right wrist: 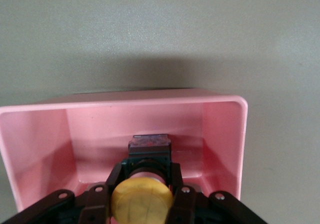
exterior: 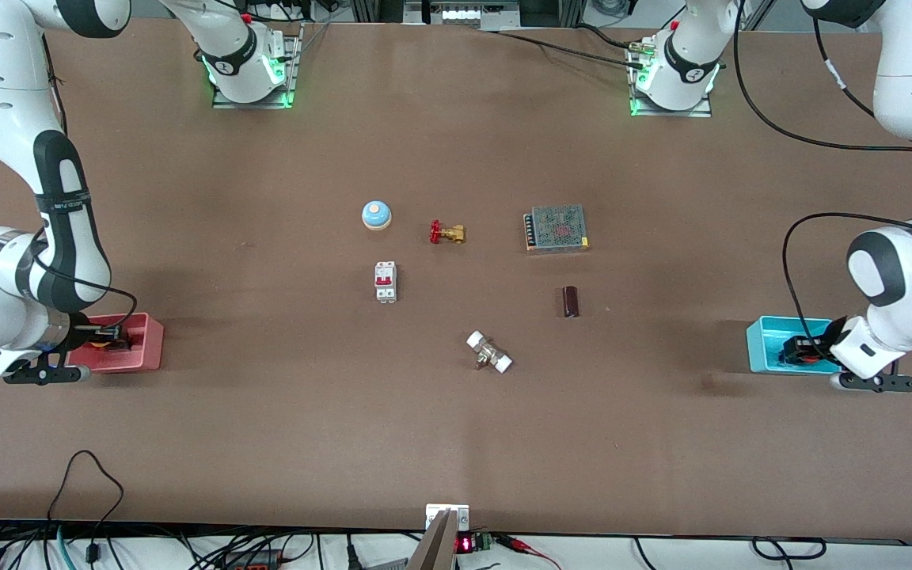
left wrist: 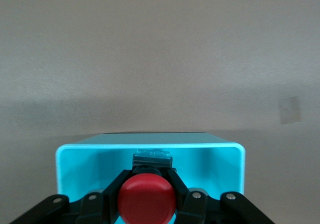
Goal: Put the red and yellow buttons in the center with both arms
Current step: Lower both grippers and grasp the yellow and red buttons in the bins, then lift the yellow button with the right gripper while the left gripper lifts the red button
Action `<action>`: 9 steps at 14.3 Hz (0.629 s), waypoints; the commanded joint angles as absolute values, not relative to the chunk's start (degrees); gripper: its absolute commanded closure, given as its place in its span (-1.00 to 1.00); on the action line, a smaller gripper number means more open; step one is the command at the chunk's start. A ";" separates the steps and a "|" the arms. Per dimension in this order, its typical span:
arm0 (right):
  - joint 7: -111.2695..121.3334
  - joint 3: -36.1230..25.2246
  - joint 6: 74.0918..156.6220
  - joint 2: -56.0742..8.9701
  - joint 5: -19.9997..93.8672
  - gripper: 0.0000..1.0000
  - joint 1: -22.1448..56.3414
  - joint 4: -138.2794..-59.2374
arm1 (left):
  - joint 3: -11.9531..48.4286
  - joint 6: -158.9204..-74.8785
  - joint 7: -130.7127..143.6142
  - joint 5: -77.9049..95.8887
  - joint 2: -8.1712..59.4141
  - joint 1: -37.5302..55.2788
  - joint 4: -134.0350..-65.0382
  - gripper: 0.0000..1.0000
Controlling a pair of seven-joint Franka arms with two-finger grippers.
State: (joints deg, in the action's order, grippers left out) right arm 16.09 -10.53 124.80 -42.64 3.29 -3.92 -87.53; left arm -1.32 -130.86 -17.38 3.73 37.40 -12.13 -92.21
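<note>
1. Front view: the left pincer (exterior: 800, 349) is in the cyan bin (exterior: 765, 344) at the left arm's end of the desk (exterior: 266, 435); the right pincer (exterior: 112, 339) is in the pink bin (exterior: 147, 348) at the right arm's end.
2. Left wrist view: the left pincer (left wrist: 146, 194) pinches the red button (left wrist: 146, 200) inside the cyan bin (left wrist: 75, 164).
3. Right wrist view: the right pincer (right wrist: 145, 191) pinches the yellow button (right wrist: 142, 202) inside the pink bin (right wrist: 220, 134).
</note>
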 commanded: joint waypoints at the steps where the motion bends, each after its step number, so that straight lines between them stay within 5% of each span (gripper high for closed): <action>1: 17.58 -9.58 123.23 -42.98 4.04 0.36 -4.83 -84.91 | -0.97 -120.53 -18.81 5.45 34.63 -12.57 -86.41 0.99; 6: 19.68 -9.49 120.25 -39.92 3.87 0.36 -4.66 -84.20 | 4.64 -118.30 -8.21 5.28 29.54 -10.73 -88.67 0.99; 9: 18.99 -9.40 108.33 -34.73 3.95 0.36 -2.65 -79.82 | 5.01 -123.89 1.46 5.01 26.12 -4.94 -95.94 0.99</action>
